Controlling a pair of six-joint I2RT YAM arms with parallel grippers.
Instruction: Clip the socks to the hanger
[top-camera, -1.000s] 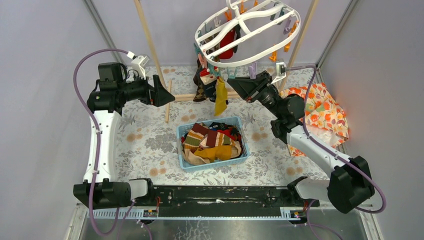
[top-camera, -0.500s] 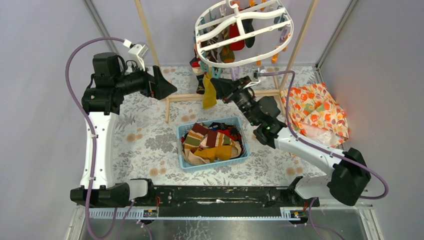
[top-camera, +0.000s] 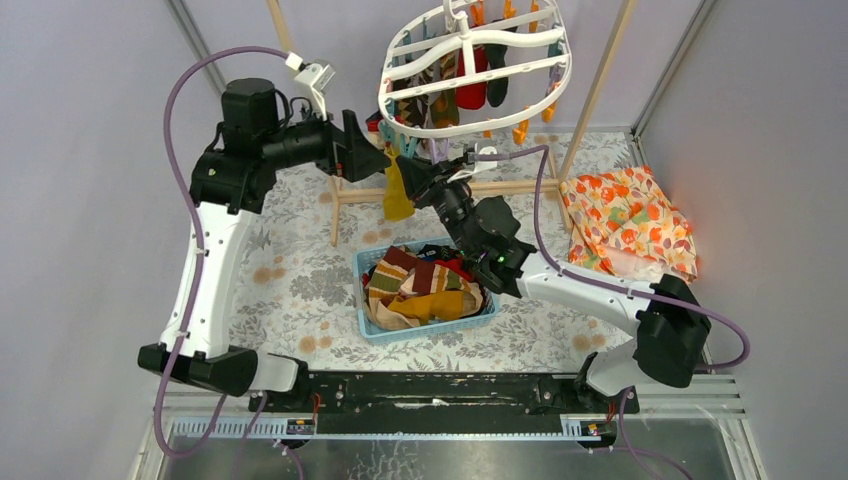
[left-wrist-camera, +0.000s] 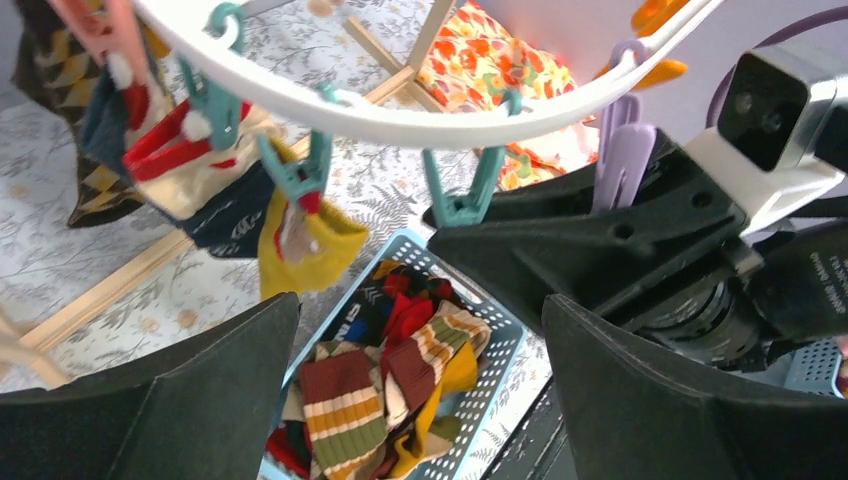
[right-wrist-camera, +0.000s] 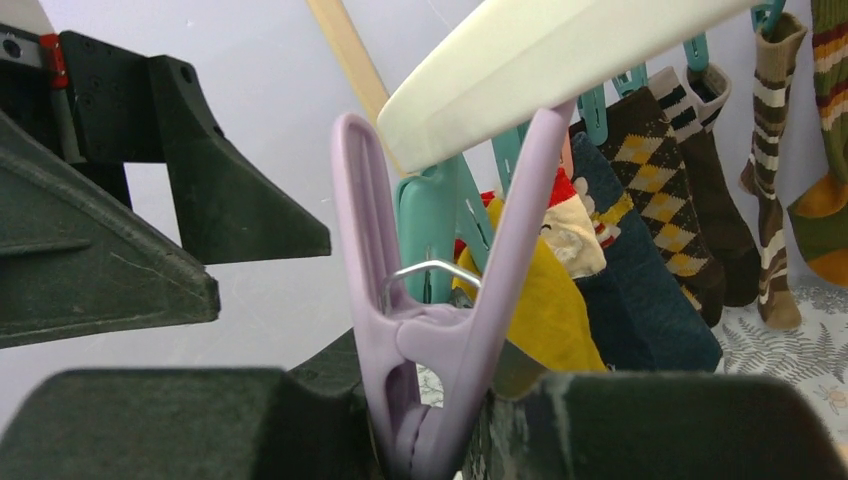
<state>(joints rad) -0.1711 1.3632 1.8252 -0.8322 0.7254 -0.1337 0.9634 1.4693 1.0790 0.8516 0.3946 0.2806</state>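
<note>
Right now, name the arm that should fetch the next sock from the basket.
Left, I'd judge: the left tool is open and empty, while the right tool is shut on a lilac clip of the hanger.

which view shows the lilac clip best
The right wrist view: the lilac clip fills the centre, its base pinched in the right gripper, its top at the hanger rim. The left wrist view shows only its upper part behind that gripper. In the top external view it is small but can be made out.
</note>
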